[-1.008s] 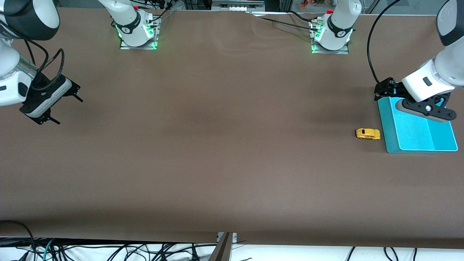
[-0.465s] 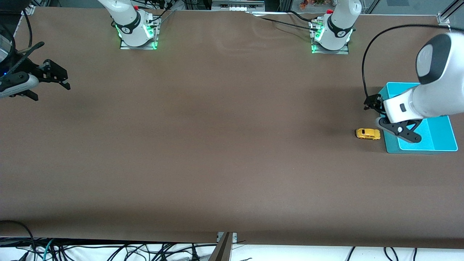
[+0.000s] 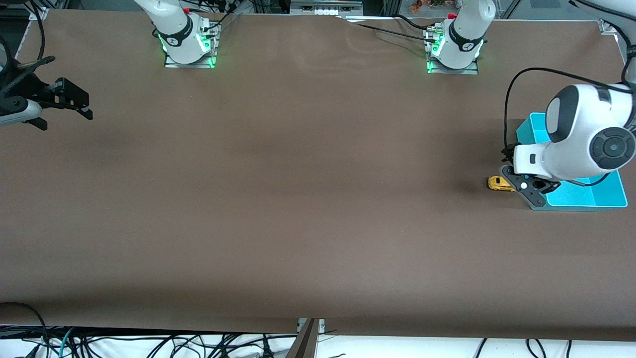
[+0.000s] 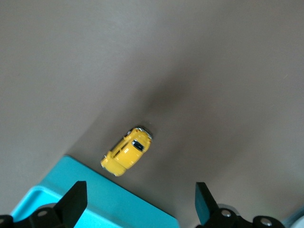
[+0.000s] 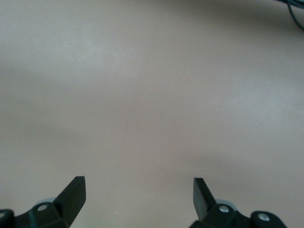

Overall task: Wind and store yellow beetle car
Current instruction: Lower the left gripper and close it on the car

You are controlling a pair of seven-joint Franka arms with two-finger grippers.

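Observation:
The yellow beetle car (image 3: 497,183) lies on the brown table beside the teal bin (image 3: 576,196), at the left arm's end. My left gripper (image 3: 527,188) hovers over the bin's edge next to the car and hides the car's end nearest the bin. In the left wrist view the car (image 4: 127,151) lies free on the table by the bin's wall (image 4: 95,194), and the left gripper (image 4: 140,191) is open and empty above them. My right gripper (image 3: 79,105) waits open and empty at the right arm's end of the table, over bare table in its wrist view (image 5: 137,186).
The two arm bases (image 3: 186,42) (image 3: 454,47) stand at the table's edge farthest from the front camera. The teal bin has no inner divider. Cables hang below the table's edge nearest the front camera.
My left arm has swung from over the bin to its edge beside the car and now covers part of the car. My right gripper has pulled back toward the table's end.

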